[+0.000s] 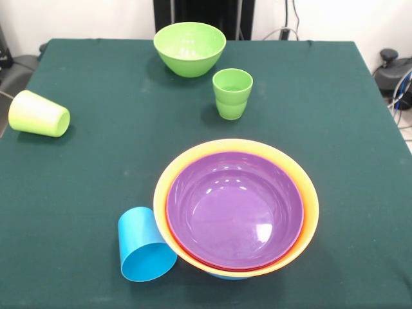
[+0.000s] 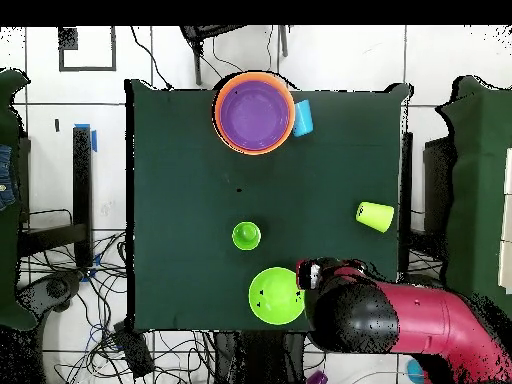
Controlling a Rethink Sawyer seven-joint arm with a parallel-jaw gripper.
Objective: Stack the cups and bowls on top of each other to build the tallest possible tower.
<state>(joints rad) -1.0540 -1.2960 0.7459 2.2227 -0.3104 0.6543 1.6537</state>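
From the front, the green table carries the tower near the front edge, a little right of the middle. Its outside rim is orange, inside it a thin red rim shows, and a purple bowl lies on top; a bit of blue shows under the near edge. A sky blue cup lies on its side just at the left of the tower, touching the orange rim or almost, with its mouth toward the near side. A yellow-green cup lies on its side far to the left, at the table edge. A ridged green cup stands upright behind the tower, well apart from it. A green bowl stands upright at the far side, near the ridged cup. No arm shows in this view.

From above, the tower is at the top edge of the table with the sky blue cup beside it at the right. The ridged green cup stands in the middle, the green bowl below it, and the yellow-green cup at the right. The red and black arm reaches in from the lower right, and the gripper is just beside the green bowl's right rim. I cannot tell how wide it is.
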